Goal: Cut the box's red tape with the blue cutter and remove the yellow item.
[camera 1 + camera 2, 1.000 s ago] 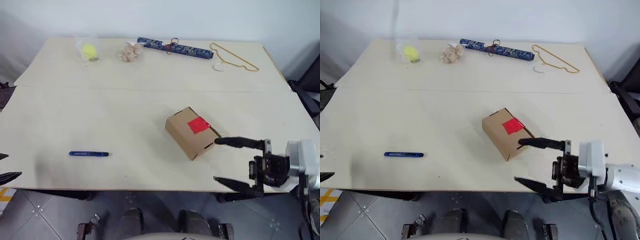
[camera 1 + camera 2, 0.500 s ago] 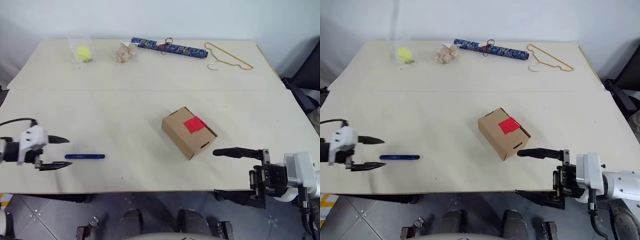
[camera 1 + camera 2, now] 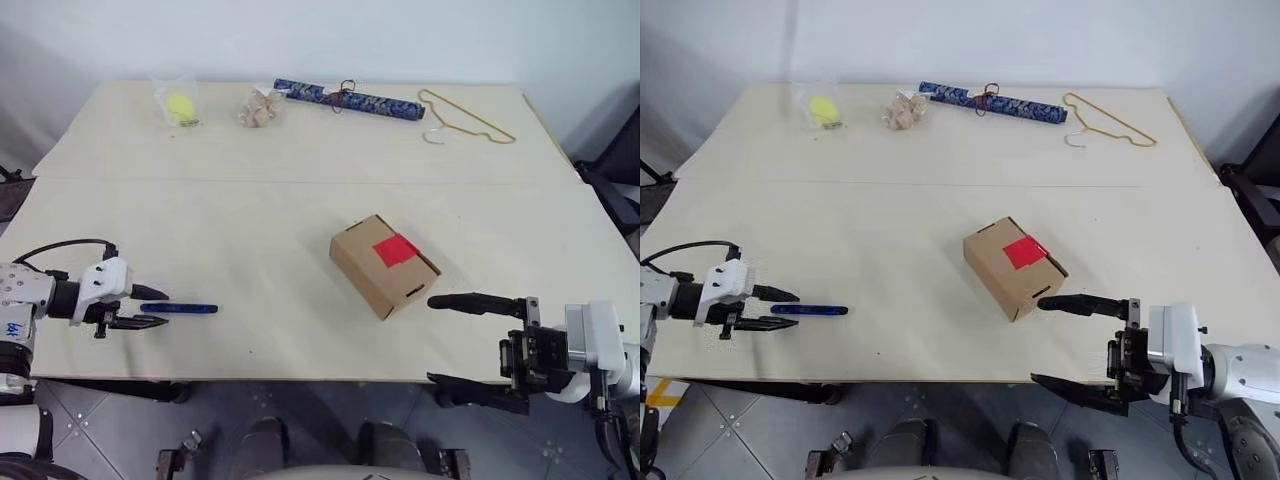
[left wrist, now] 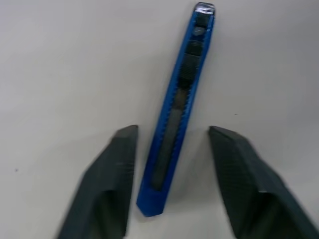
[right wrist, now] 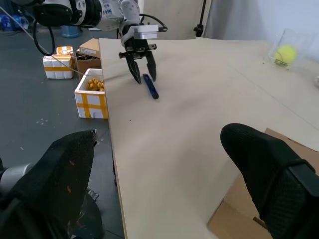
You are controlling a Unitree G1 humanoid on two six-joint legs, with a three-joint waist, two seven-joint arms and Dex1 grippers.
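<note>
**Cutter lined up between the left fingers, not yet gripped**

The blue cutter (image 3: 179, 308) is seen lying flat on the table (image 3: 300, 210), near the front edge on the robot's left side. Its long axis runs across the table, left to right, and in the left wrist view it points straight away from the gripper, along the line of the fingers. The near end of the cutter sits between the two black fingers (image 4: 112, 174) of the left gripper (image 3: 148, 307), with a strip of bare table visible on each side of it. The jaws are therefore part-way apart and straddling that end; no contact is shown, so nothing is grasped. A closing of the fingers on the handle end is judged to be all that the pick-up needs, since the cutter is already centred in the gap.

The box (image 3: 384, 264) stands well apart from the cutter, towards the middle right of the table, with the red tape (image 3: 397, 249) on its closed lid. Which thing is the yellow item cannot be made out.

The right gripper (image 3: 455, 340) is held near the front right edge, just beside the box, with its fingers spread wide and empty. The left arm is plainly the nearer one to the cutter.
</note>
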